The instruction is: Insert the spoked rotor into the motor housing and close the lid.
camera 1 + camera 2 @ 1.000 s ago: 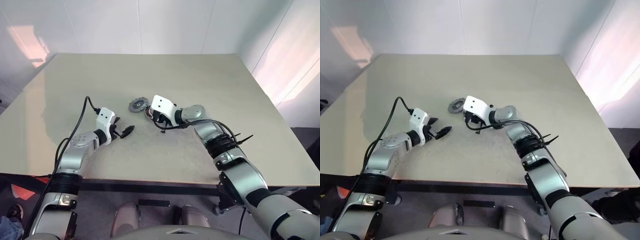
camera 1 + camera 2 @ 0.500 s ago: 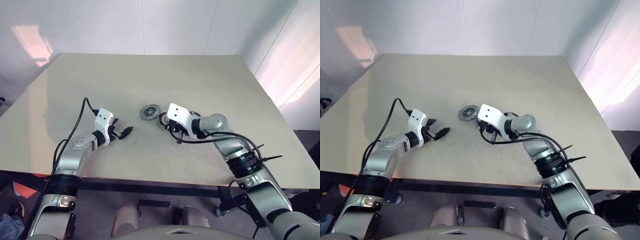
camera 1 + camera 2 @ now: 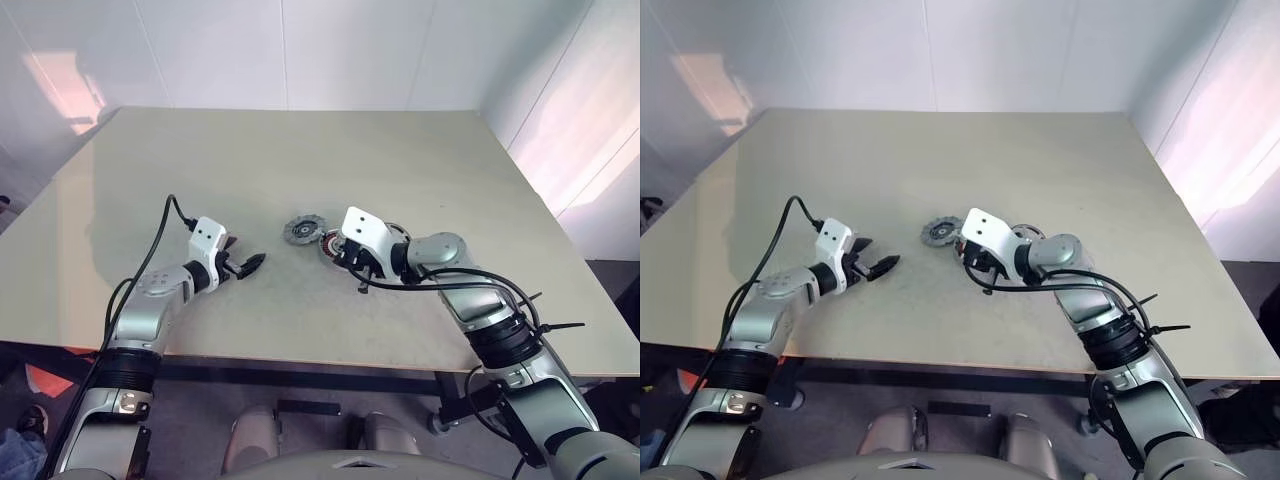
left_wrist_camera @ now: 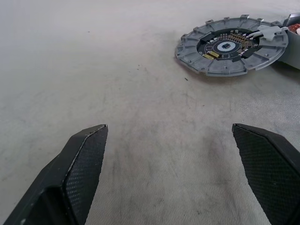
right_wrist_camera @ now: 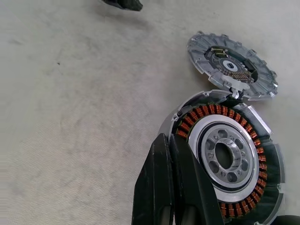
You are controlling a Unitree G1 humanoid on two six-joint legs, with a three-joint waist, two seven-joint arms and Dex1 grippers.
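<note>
Bright, even light; soft shadows on the table (image 3: pixel 300 150); sharp focus.

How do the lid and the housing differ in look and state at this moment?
The lid is a thin flat grey disc with a notched rim; the housing is a deeper cup with a ring of copper windings. The lid shows a small circuit board at its centre; the housing holds a silver centre hub. The lid lies off the housing, which stays uncovered. Both are round and rest on the table, side by side.
</note>
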